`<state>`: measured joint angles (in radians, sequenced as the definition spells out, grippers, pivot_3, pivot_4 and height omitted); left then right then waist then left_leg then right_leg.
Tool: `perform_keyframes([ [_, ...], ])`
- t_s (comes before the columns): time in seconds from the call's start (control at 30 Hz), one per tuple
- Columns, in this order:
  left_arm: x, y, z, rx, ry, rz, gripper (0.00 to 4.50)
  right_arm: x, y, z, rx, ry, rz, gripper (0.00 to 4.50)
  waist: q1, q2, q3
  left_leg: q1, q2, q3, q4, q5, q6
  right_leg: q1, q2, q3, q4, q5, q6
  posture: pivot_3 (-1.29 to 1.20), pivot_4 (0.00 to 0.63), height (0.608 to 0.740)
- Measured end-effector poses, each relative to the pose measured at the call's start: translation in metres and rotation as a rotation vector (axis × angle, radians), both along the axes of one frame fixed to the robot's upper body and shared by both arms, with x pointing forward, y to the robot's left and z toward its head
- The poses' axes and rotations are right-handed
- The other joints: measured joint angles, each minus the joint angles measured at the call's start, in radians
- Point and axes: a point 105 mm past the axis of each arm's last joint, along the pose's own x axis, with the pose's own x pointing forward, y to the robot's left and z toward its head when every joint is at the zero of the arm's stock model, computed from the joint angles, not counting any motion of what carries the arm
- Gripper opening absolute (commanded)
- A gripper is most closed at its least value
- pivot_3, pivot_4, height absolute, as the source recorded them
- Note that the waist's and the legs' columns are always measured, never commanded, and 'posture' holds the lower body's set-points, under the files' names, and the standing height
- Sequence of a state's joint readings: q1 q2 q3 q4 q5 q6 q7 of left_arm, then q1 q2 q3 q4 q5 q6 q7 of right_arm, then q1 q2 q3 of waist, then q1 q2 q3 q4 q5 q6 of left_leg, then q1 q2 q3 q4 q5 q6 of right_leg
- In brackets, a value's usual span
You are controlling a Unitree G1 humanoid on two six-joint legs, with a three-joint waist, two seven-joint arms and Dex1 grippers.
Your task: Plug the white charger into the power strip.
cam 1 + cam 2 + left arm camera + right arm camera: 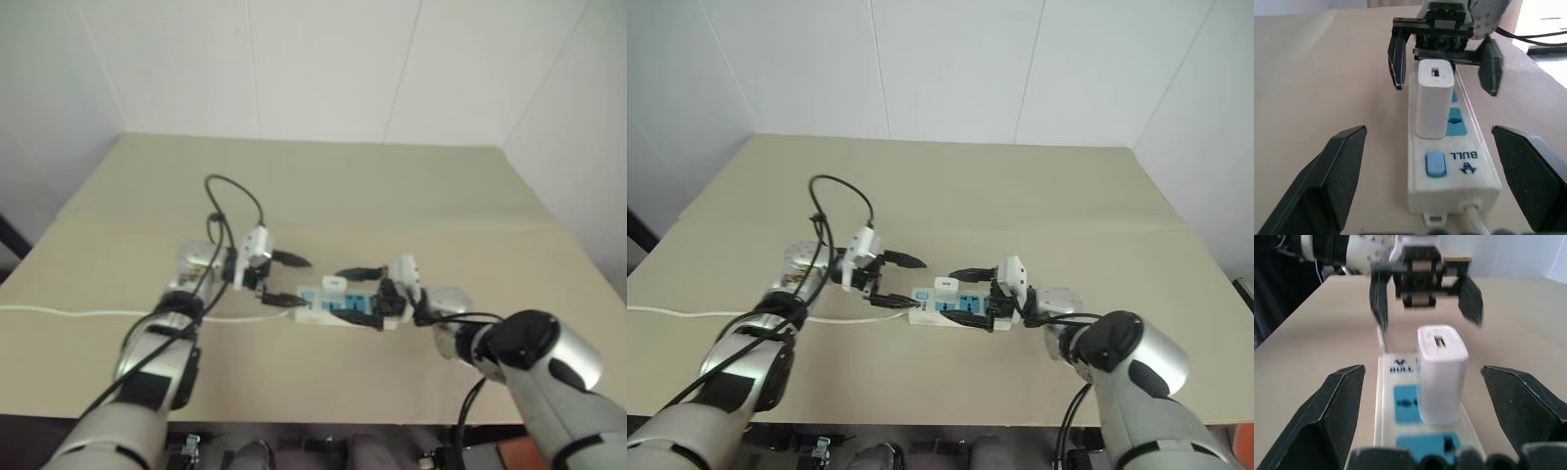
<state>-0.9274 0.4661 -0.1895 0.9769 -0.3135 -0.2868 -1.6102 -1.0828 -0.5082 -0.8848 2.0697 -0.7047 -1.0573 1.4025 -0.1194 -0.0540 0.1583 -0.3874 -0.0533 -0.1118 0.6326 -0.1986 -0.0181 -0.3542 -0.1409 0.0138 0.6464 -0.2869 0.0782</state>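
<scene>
The small white plastic charger block [1434,102] stands upright in the long white blue-socketed power strip [1462,171], between two empty, wide-apart grippers, left [284,279] and right [361,297].

One white charger [1434,104] stands in one power strip [1449,172], between two claws. The strip shows one blue switch [1435,164].
</scene>
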Motion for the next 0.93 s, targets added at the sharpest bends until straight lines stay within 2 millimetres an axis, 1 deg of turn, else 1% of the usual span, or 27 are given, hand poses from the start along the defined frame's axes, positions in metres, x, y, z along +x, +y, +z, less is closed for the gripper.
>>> perform_keyframes([
  [0.1, -0.010, 0.024, 0.012, 0.026, -0.003, 0.000, 4.46, 0.000, -0.039, 0.016, -0.063, -0.052, -0.025, 4.50, 0.001, 0.009, 0.008, -0.002, -0.001, 0.000, 0.000, 0.000, 0.000, -0.003, 0.000, 0.002, -0.001, 0.000, 0.000, 0.00, 0.150, 0.740],
  [0.2, -0.016, 0.036, 0.017, 0.027, -0.013, 0.006, 4.46, -0.003, -0.076, 0.031, -0.154, -0.093, -0.066, 4.50, 0.008, 0.016, 0.016, -0.002, -0.001, 0.001, -0.003, 0.000, 0.000, -0.003, 0.000, 0.002, -0.002, 0.000, 0.000, 0.00, 0.150, 0.740],
  [0.27, -0.018, 0.039, 0.016, 0.005, 0.005, 0.013, 4.46, -0.006, -0.091, 0.032, -0.204, -0.092, -0.088, 4.50, 0.009, 0.017, 0.018, -0.001, -0.001, 0.001, -0.004, 0.000, 0.000, -0.004, 0.000, 0.002, -0.002, 0.000, 0.000, 0.00, 0.150, 0.740],
  [0.4, -0.024, 0.043, 0.008, -0.019, 0.056, 0.030, 4.46, -0.016, -0.116, 0.030, -0.299, -0.076, -0.118, 4.50, 0.006, 0.020, 0.024, -0.002, -0.001, 0.002, -0.004, 0.000, 0.000, -0.005, 0.000, 0.003, -0.002, 0.000, 0.000, 0.00, 0.150, 0.740],
  [0.5, -0.029, 0.048, 0.006, -0.073, 0.090, 0.043, 4.46, -0.020, -0.133, 0.035, -0.335, -0.074, -0.159, 4.50, 0.000, 0.022, 0.027, -0.002, -0.001, 0.003, -0.004, 0.000, 0.000, -0.006, 0.000, 0.004, -0.001, 0.000, 0.000, 0.00, 0.150, 0.740],
  [0.6, -0.030, 0.053, 0.012, -0.106, 0.092, 0.062, 4.46, -0.022, -0.138, 0.036, -0.360, -0.066, -0.163, 4.50, -0.004, 0.022, 0.028, -0.002, -0.001, 0.003, -0.004, 0.001, -0.001, -0.006, 0.000, 0.004, -0.001, 0.000, 0.000, 0.00, 0.150, 0.740],
  [0.73, -0.028, 0.062, 0.015, -0.118, 0.081, 0.093, 4.46, -0.017, -0.135, 0.044, -0.366, -0.066, -0.152, 4.50, -0.004, 0.023, 0.028, -0.002, -0.001, 0.003, -0.004, 0.001, -0.001, -0.006, 0.000, 0.004, 0.000, 0.000, 0.000, 0.00, 0.150, 0.740],
  [0.83, -0.027, 0.071, 0.017, -0.136, 0.078, 0.130, 4.46, -0.009, -0.129, 0.054, -0.351, -0.063, -0.143, 4.50, -0.002, 0.023, 0.028, -0.002, -0.001, 0.003, -0.004, 0.001, -0.001, -0.006, 0.000, 0.004, -0.001, 0.000, 0.000, 0.00, 0.150, 0.740],
  [0.93, -0.025, 0.080, 0.018, -0.136, 0.078, 0.168, 4.46, -0.005, -0.113, 0.046, -0.331, -0.022, -0.104, 4.50, -0.003, 0.023, 0.029, -0.002, -0.001, 0.003, -0.004, 0.001, -0.001, -0.006, 0.000, 0.004, -0.001, 0.000, 0.000, 0.00, 0.150, 0.740],
])
